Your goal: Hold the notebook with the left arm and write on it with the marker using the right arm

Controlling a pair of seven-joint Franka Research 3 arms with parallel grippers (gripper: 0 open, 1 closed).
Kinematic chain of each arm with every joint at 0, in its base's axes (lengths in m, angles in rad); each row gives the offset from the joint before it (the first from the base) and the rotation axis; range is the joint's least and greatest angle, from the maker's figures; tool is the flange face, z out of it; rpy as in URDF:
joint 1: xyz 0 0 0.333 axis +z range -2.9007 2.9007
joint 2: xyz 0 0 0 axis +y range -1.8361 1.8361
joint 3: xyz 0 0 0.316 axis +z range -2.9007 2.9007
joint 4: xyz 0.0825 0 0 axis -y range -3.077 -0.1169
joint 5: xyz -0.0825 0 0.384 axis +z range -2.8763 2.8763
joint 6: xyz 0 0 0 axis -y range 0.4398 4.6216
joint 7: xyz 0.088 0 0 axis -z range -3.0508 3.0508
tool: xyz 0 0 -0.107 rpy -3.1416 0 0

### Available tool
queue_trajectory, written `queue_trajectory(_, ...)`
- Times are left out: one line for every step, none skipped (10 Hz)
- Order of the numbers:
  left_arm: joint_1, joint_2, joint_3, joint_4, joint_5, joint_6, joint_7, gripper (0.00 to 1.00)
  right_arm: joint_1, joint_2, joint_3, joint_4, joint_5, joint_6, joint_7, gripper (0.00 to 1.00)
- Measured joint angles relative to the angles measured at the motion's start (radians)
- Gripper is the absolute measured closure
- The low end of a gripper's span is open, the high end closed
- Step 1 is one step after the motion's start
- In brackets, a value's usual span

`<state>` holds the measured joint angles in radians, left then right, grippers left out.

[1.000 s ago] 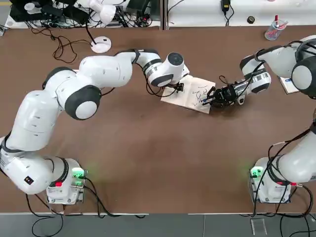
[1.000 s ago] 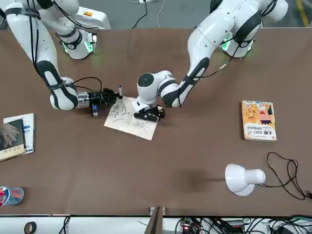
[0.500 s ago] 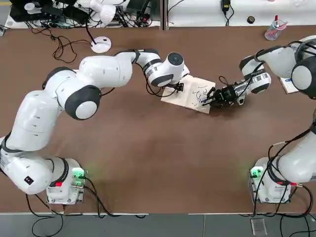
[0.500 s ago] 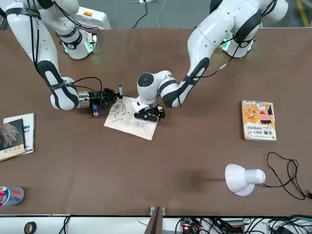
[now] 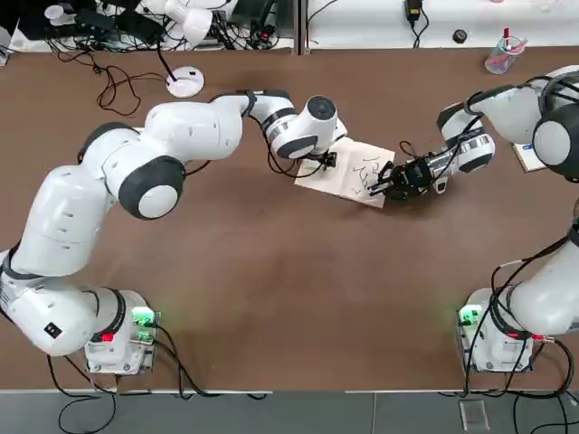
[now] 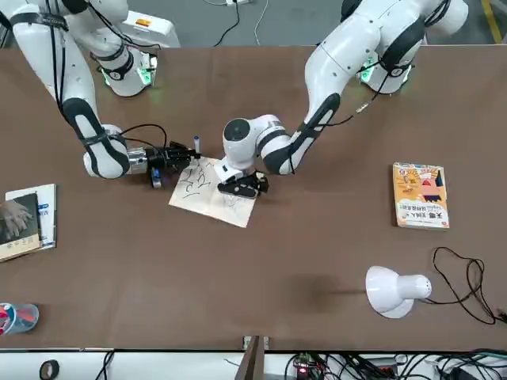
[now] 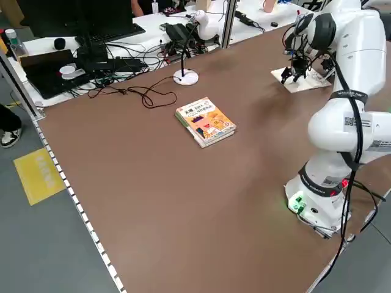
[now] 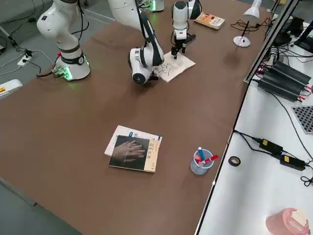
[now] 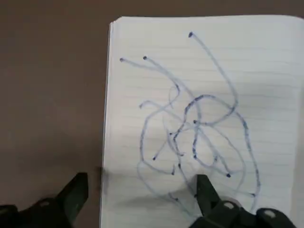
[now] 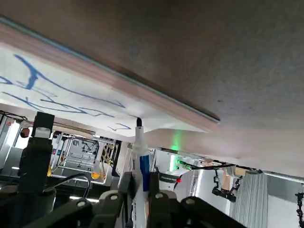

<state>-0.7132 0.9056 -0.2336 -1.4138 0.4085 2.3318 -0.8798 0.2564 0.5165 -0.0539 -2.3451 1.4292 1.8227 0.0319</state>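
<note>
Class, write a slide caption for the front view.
Two robot arms share one open notebook, the right one's tool gripping a marker beside its scribbled page.

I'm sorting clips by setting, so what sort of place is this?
Probably a robotics lab: two jointed robot arms are mounted at one table, the left arm and right arm, and a bench beside it carries power adapters and tangled cables.

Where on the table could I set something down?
Likely the wide stretch between the arms' bases, on the robot's side of the notebook, or beside the orange book, towards the left gripper. It's crowded at the notebook, where the right gripper holds the marker.
</note>
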Motion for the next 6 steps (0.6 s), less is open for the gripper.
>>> queue_trajectory(0.0, 0.0, 0.0, 0.0, 0.0, 0.0, 0.0, 0.0, 0.003, 0.0, 0.0, 0.0, 0.0, 0.0, 0.0, 0.83)
queue_trajectory(0.0, 0.0, 0.0, 0.0, 0.0, 0.0, 0.002, 0.0, 0.005, 0.0, 0.001, -0.001, 0.0, 0.0, 0.0, 0.83)
queue_trajectory(0.0, 0.0, 0.0, 0.0, 0.0, 0.0, 0.004, 0.0, 0.007, 0.0, 0.001, -0.001, 0.0, 0.0, -0.001, 0.83)
queue_trajectory(0.0, 0.0, 0.0, 0.0, 0.0, 0.001, 0.005, 0.0, 0.01, 0.0, 0.001, -0.001, 0.0, 0.0, -0.001, 0.83)
queue_trajectory(0.0, 0.0, 0.0, 0.0, 0.0, 0.001, 0.007, 0.0, 0.012, 0.0, 0.002, -0.001, 0.0, 0.0, -0.001, 0.83)
queue_trajectory(0.0, 0.0, 0.0, 0.0, 0.0, 0.001, 0.009, 0.0, 0.013, 0.0, 0.002, -0.001, 0.0, 0.0, -0.001, 0.83)
